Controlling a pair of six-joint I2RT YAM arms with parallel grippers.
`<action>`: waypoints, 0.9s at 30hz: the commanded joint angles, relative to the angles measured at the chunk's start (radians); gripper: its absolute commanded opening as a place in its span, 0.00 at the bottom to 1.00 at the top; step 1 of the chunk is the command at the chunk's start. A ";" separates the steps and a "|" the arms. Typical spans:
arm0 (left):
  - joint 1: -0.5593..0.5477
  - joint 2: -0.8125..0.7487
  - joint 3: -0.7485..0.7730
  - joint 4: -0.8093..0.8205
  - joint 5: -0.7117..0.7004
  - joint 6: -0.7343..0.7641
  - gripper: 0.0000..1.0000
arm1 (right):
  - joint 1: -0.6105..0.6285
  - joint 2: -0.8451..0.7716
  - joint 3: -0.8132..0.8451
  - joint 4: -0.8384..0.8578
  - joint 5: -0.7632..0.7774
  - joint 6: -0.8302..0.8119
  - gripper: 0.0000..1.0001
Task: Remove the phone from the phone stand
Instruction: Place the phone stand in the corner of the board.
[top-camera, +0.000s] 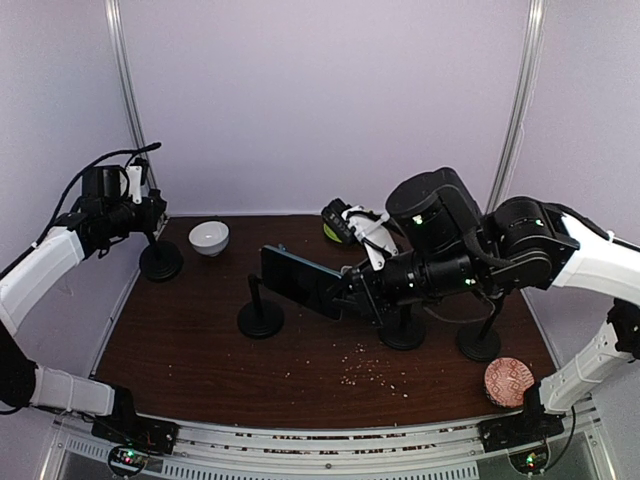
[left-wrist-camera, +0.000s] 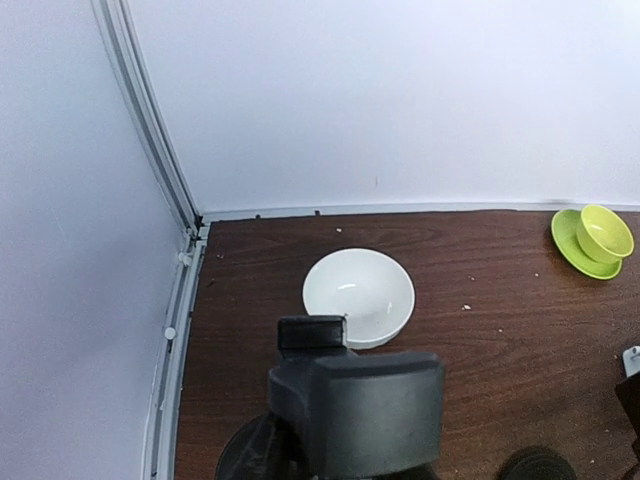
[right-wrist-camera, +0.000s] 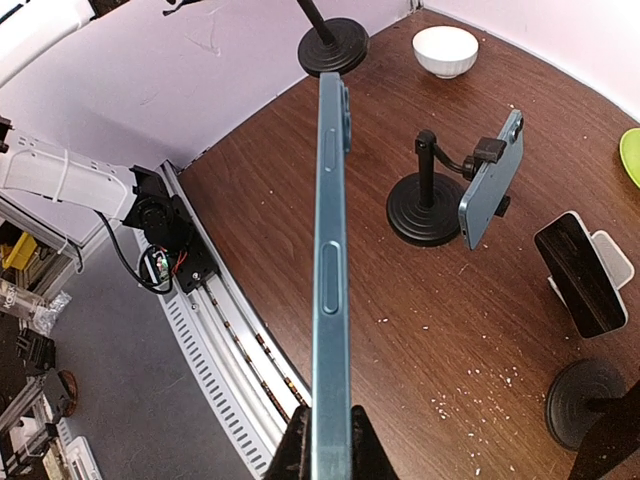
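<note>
Blue phone (right-wrist-camera: 330, 250) edge-on in right claw (right-wrist-camera: 328, 428), second phone (right-wrist-camera: 488, 180) wrist-view only

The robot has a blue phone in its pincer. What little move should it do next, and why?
Probably lower it to the table and lay it down. The phone sits edge-on in the shut right pincer, up in the air, with no stand clamped to it, so only putting it down seems left.

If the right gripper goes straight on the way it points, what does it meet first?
Probably the black stand by the white bowl: the held phone in the right gripper aims at it. The other phone on its stand sits off that line. Height is unclear, so it might pass above.
</note>
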 joint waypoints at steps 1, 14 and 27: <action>0.044 0.039 0.026 0.206 0.013 0.016 0.00 | -0.004 -0.052 -0.015 0.046 0.035 0.004 0.00; 0.099 0.146 0.004 0.355 0.074 0.003 0.00 | -0.004 -0.057 -0.015 0.032 0.048 -0.018 0.00; 0.128 0.243 -0.047 0.404 0.062 -0.071 0.00 | -0.004 -0.094 -0.045 0.031 0.076 0.001 0.00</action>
